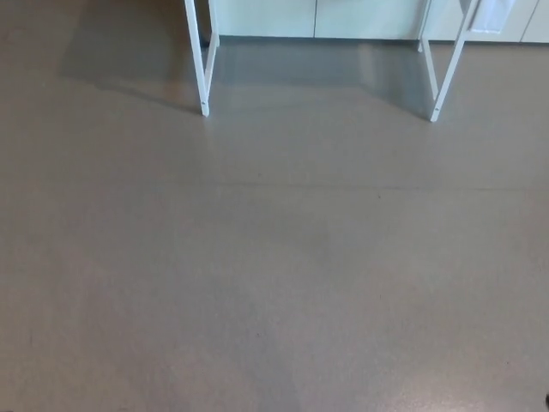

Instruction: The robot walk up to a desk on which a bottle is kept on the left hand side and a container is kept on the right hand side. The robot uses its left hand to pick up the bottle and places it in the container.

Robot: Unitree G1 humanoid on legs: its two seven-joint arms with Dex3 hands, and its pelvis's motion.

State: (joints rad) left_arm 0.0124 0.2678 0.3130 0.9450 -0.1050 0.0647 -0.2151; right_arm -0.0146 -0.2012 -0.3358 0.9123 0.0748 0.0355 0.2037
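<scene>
Neither the bottle nor the container shows in the head view. Only the lower part of the desk is visible at the top of the picture: a white left leg (pixel 199 60) and a white right leg (pixel 446 73), both standing on the floor. The desk top lies above the picture's edge and is hidden. Neither of my hands appears in the view.
Grey-brown floor (pixel 274 257) fills nearly the whole picture between me and the desk legs. A pale wall or cabinet front (pixel 343 17) runs behind the legs. A white cloth or sheet (pixel 491 15) hangs at the top right.
</scene>
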